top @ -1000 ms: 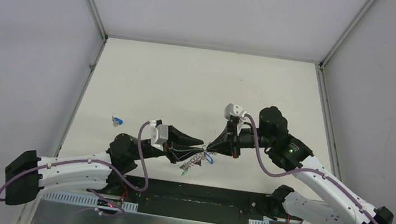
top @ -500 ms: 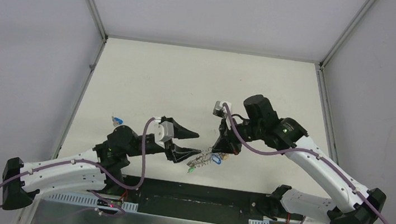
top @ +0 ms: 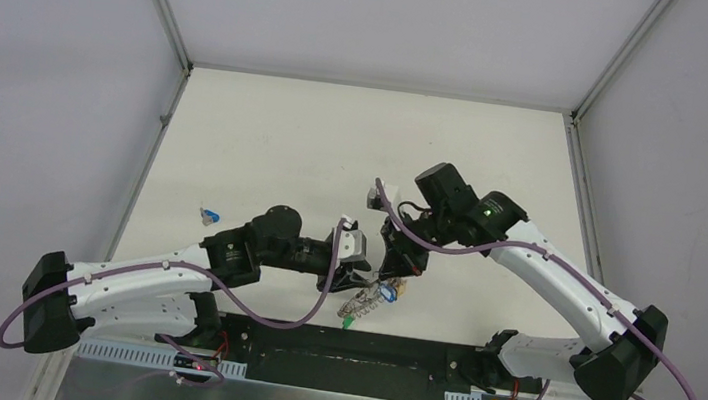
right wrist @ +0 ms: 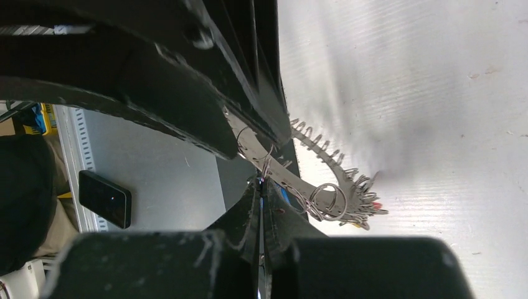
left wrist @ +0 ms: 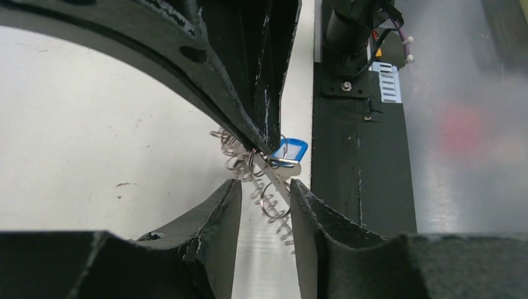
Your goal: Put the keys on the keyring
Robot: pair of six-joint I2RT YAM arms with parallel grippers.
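Your right gripper is pinched tight on the silvery-grey loop-edged metal keyring, which runs unclamped between your half-open left gripper fingers.

the keyring trails its wire loops down between the parted fingers of the left gripper. right above the keyring, the right gripper pinches it, tips together. a blue-tagged key sits just right of it, with a black base plate farther right.
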